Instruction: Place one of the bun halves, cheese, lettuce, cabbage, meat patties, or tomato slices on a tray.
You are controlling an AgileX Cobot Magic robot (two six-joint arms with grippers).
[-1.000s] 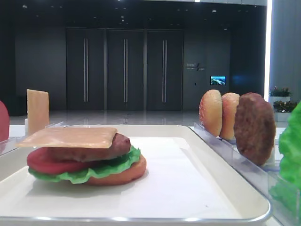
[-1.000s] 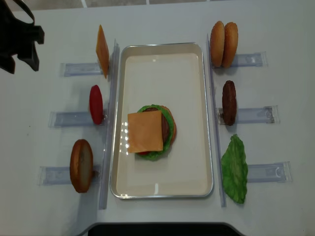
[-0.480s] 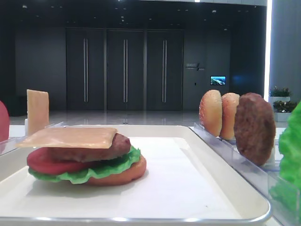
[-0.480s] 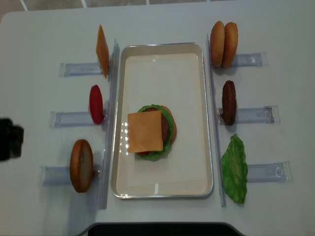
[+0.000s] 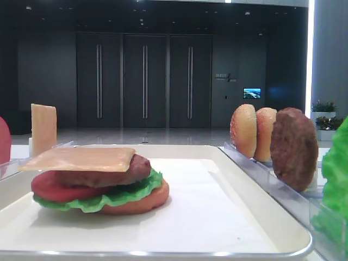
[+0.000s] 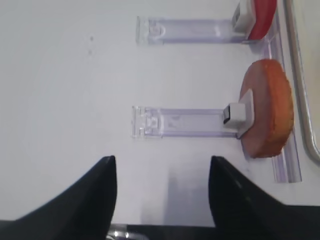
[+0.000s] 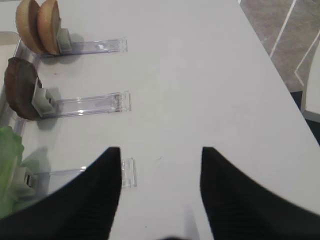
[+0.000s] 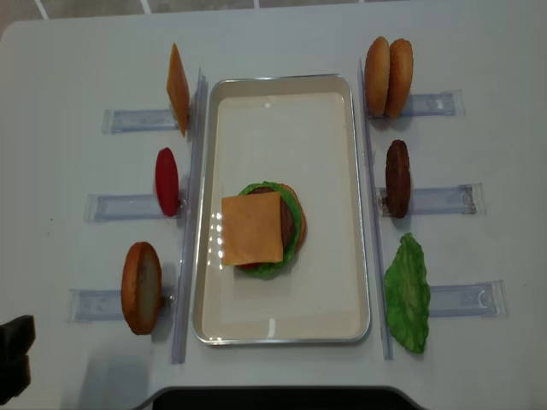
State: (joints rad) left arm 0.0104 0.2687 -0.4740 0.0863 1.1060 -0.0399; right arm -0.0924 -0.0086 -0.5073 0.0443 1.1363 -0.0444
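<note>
On the white tray (image 8: 282,111) lies a stack with a square cheese (image 8: 251,227) slice on top. Under it show lettuce (image 5: 128,193), a meat patty (image 5: 133,168), a tomato slice (image 5: 54,187) and a bun half (image 5: 147,200). My left gripper (image 6: 161,165) hangs open and empty over bare table, left of a racked bun half (image 6: 267,115). It shows as a dark shape at the overhead view's bottom-left corner (image 8: 13,354). My right gripper (image 7: 160,152) is open and empty beside a racked patty (image 7: 19,87) and lettuce leaf (image 7: 9,160). No cabbage is in view.
Clear racks flank the tray. The left ones hold an upright cheese slice (image 8: 177,89), a tomato slice (image 8: 167,181) and a bun half (image 8: 141,287). The right ones hold two bun halves (image 8: 389,76), a patty (image 8: 397,178) and a lettuce leaf (image 8: 408,293).
In the overhead view my left gripper has travelled from the top-left corner down the left edge to the bottom-left corner. The stack on the tray has not moved.
</note>
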